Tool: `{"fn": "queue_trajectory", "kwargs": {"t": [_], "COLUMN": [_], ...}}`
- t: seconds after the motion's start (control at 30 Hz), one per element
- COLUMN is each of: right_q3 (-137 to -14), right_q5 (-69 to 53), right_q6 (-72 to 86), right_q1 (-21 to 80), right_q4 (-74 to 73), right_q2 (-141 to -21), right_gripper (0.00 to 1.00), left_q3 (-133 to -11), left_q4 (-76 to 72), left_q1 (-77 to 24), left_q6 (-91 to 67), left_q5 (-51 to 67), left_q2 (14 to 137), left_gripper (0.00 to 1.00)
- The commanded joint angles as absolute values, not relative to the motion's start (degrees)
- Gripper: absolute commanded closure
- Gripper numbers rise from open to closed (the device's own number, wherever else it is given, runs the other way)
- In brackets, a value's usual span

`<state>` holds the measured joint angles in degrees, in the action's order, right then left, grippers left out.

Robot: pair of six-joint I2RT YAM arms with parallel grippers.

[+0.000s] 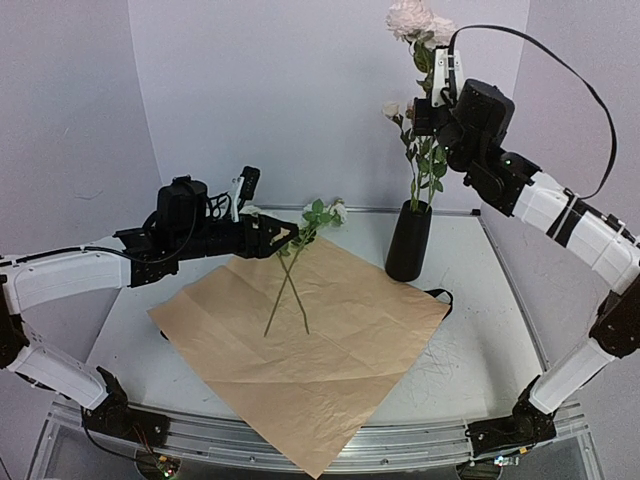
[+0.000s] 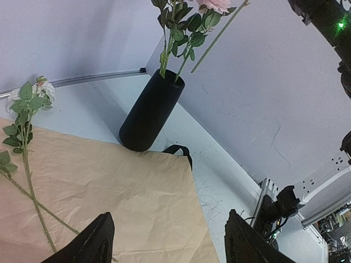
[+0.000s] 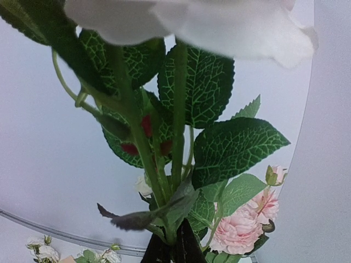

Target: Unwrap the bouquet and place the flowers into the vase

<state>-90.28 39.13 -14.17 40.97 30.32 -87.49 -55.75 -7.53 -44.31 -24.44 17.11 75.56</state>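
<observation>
**Top external view**
- Left gripper (image 1: 286,240): jaws stand well apart and hold nothing. It hovers low over the far edge of the paper sheet (image 1: 300,350), tips just beside the upper stems of the loose flowers (image 1: 291,285).
- Loose flowers: two stems crossed on the tan sheet. The pale blooms and leaves lie at the far end, just past the left fingertips.
- Vase (image 1: 409,242): black and upright, on the table (image 1: 480,330) at the sheet's far right corner.
- Upright flowers (image 1: 426,160): stems run down into the vase mouth, with a separate flower's large pale bloom above them.
- Right gripper (image 1: 428,100): raised high above the vase and closed around the separate flower, not yet in the vase, at mid-stem.
- Ribbon (image 1: 441,296): a black loop showing at the sheet's right edge.

**Left wrist view**
- Left gripper (image 2: 167,244): both dark fingers (image 2: 90,244) are spread wide over bare paper sheet (image 2: 126,181), with nothing between them.
- Loose flowers (image 2: 26,118): off to the left of the fingers and apart from them.
- Vase (image 2: 151,112): ahead, touching the sheet's corner. Upright flowers (image 2: 178,38) rise from it.
- Ribbon (image 2: 179,151): beside the vase foot.

**Right wrist view**
- Right gripper (image 3: 173,247): fingertips pressed together at the bottom edge, clamping the separate flower (image 3: 178,137).
- Separate flower: veined leaves and a white bloom fill the frame above the tips, and a pink bloom of the upright flowers sits lower right.
- Loose flowers (image 3: 44,251): small, at the lower left.
</observation>
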Motion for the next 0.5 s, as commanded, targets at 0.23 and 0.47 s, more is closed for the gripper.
{"fn": "queue_trajectory", "kwargs": {"t": [0.23, 0.47], "right_q3": [-90.8, -87.9], "right_q5": [39.5, 39.3], "right_q6": [-9.7, -3.1], "right_q1": [38.3, 36.2], "right_q4": [37.7, 37.7], "right_q2": [-91.4, -92.8], "right_gripper": [1.0, 1.0], "left_q3": [-57.8, -58.0], "left_q4": [-8.5, -8.5], "left_q1": [-44.5, -44.5], "left_q6": [-23.7, -23.5], "left_q5": [15.4, 15.1], "left_q2": [77.5, 78.2], "left_gripper": [0.3, 0.3]}}
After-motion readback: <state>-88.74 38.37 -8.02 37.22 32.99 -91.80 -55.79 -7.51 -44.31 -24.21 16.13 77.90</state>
